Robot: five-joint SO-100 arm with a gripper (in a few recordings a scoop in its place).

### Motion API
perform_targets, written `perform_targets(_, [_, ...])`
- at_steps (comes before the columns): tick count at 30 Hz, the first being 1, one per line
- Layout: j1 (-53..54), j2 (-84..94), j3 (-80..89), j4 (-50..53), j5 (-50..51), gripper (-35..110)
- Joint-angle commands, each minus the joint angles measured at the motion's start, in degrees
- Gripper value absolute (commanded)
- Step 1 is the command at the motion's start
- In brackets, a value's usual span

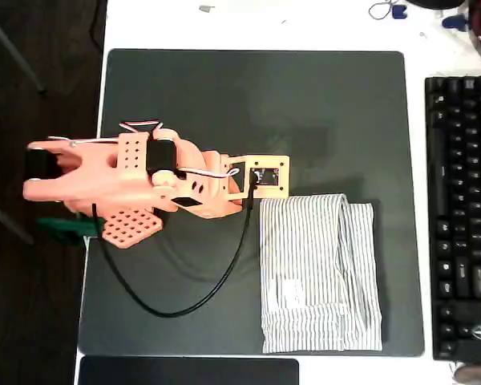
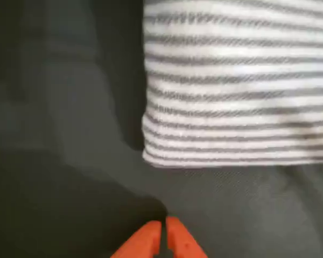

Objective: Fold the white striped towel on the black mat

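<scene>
A: How is the arm lying?

B: In the overhead view the orange arm (image 1: pixel 136 180) reaches in from the left edge of the black mat (image 1: pixel 248 104) and stretches rightward, low over it. The wrist camera's frame (image 1: pixel 264 176) sits at its far end, just beside the upper left corner of the white striped towel (image 1: pixel 321 273).

A: And the hand?

B: In the wrist view the hand (image 2: pixel 163 236) shows as two orange fingertips (image 2: pixel 145 239) at the bottom edge, pressed together with only a thin seam between them. Nothing is held. They hang over bare mat, apart from the cloth.

A: Where does the towel sit?

B: In the lower right part of the mat, folded into an upright rectangle with a second layer peeking out along its right side. A small white label (image 1: pixel 291 290) lies near the middle of the top layer. Its bottom hem runs close to the mat's lower edge, and its right side stops short of the mat's right edge.

A: Room to move?

B: The upper right of the mat is bare, and so is the lower left, except for the black cable (image 1: pixel 176 309) looping across it. A black keyboard (image 1: pixel 462 216) stands on the white bench (image 1: pixel 305 24) just right of the mat.
</scene>
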Motion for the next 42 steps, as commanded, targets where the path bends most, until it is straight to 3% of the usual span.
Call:
perform_targets(1, [1.4, 2.3, 1.8, 1.8, -0.7, 0])
perform_targets(8, [0.6, 4.0, 1.8, 7.1, 0.0, 0])
perform_targets(42, [1.2, 4.0, 2.6, 7.0, 3.7, 0])
